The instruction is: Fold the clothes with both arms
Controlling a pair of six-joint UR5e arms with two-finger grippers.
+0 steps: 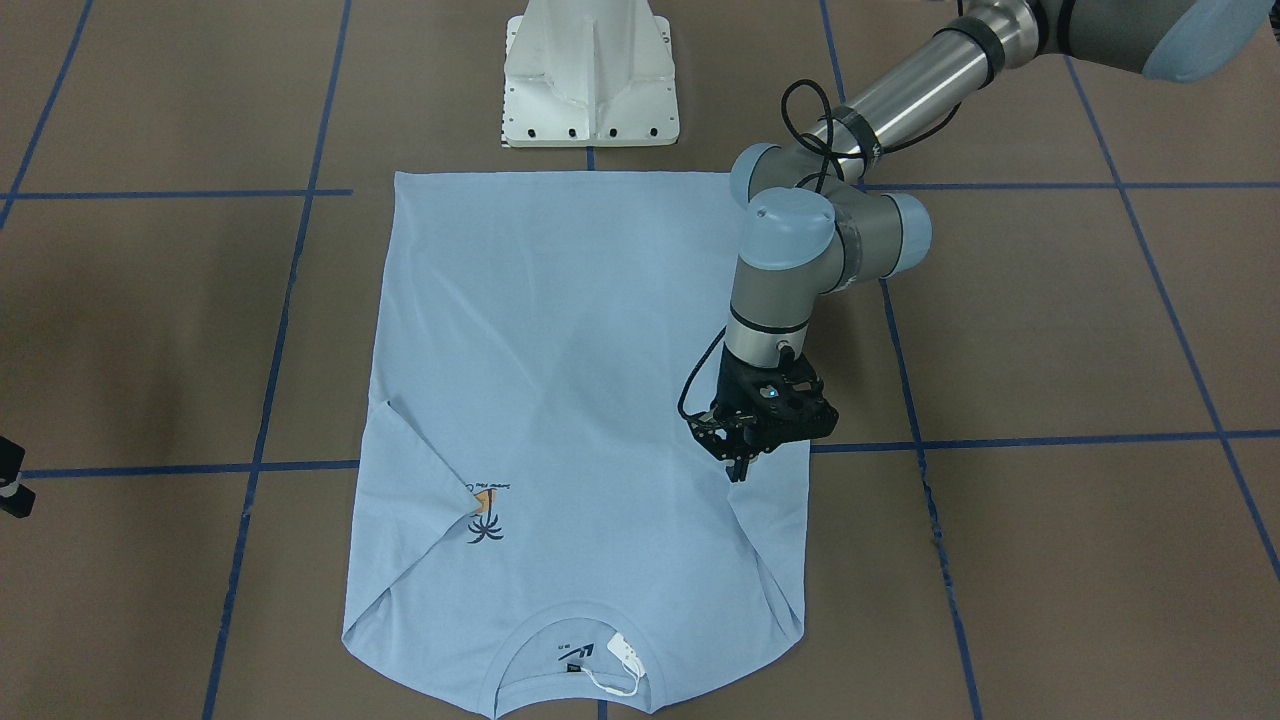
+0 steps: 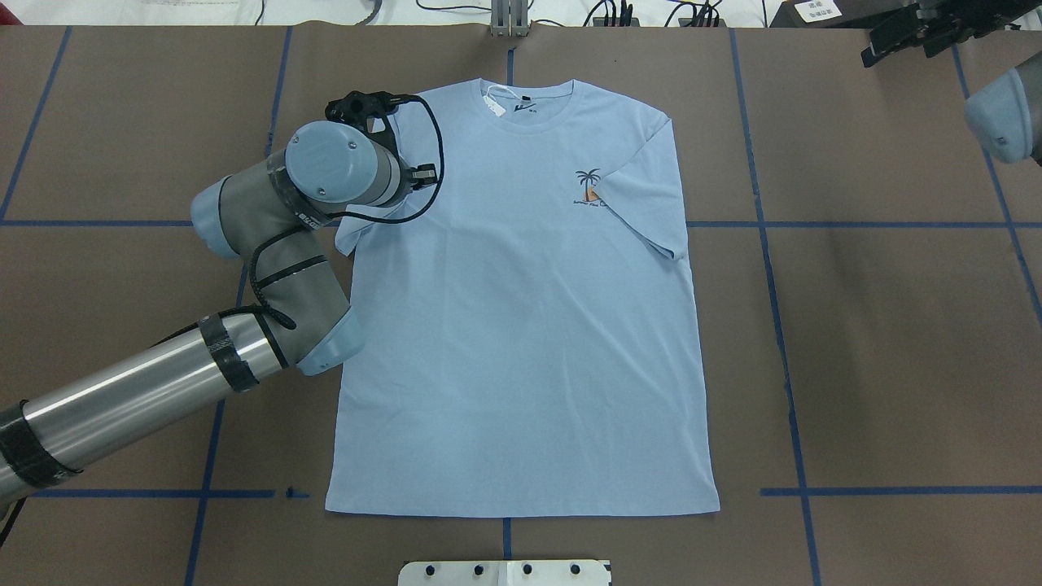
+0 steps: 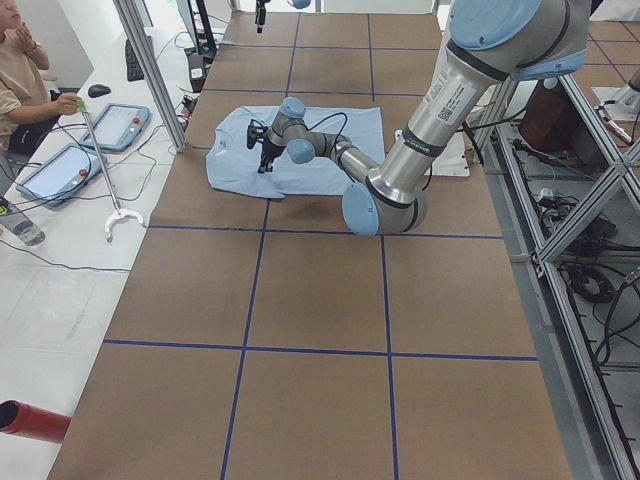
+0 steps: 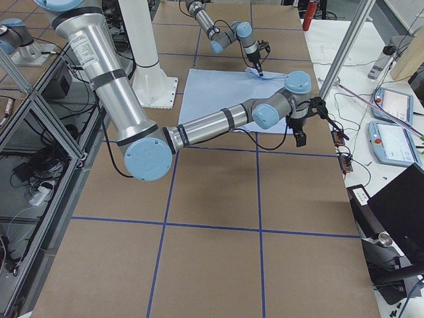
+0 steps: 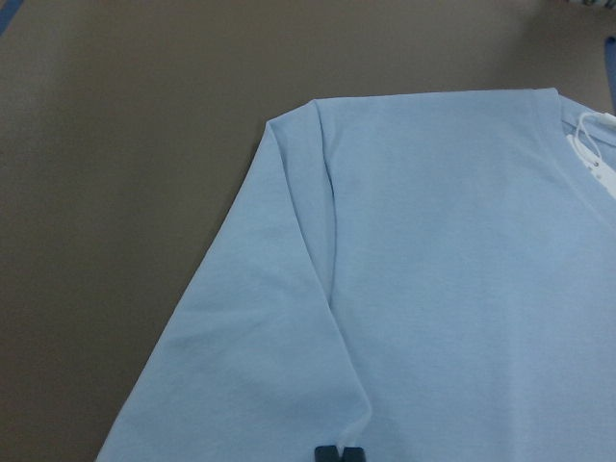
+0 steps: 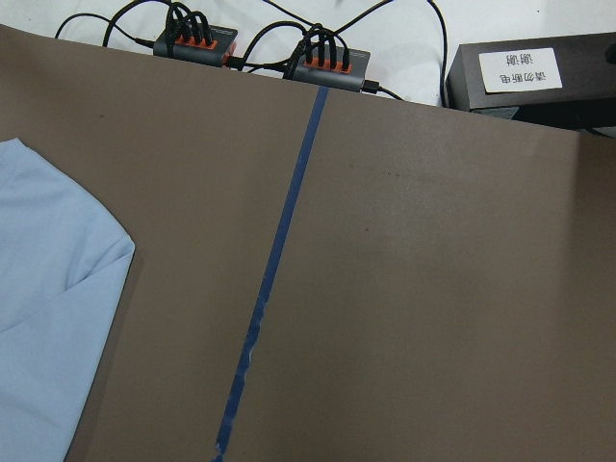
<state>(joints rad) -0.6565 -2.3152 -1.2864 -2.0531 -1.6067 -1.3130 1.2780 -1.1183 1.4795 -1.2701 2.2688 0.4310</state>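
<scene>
One T-shirt (image 2: 521, 325), likely soft and limp, lies flat mid-frame on your bench (image 2: 855, 342); take it by its edges. Left tool (image 1: 741, 465) hangs clenched at its sleeve (image 5: 241, 366); right tool (image 2: 912, 32), upper right, unreadable.

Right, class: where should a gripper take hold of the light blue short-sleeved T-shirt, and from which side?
Likely a bottom hem corner, coming in from its outer side: the light blue T-shirt lies flat, so only edges offer a lip.

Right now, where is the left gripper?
In the front-facing view, right of centre, the left gripper points down onto a sleeve of the shirt.
</scene>
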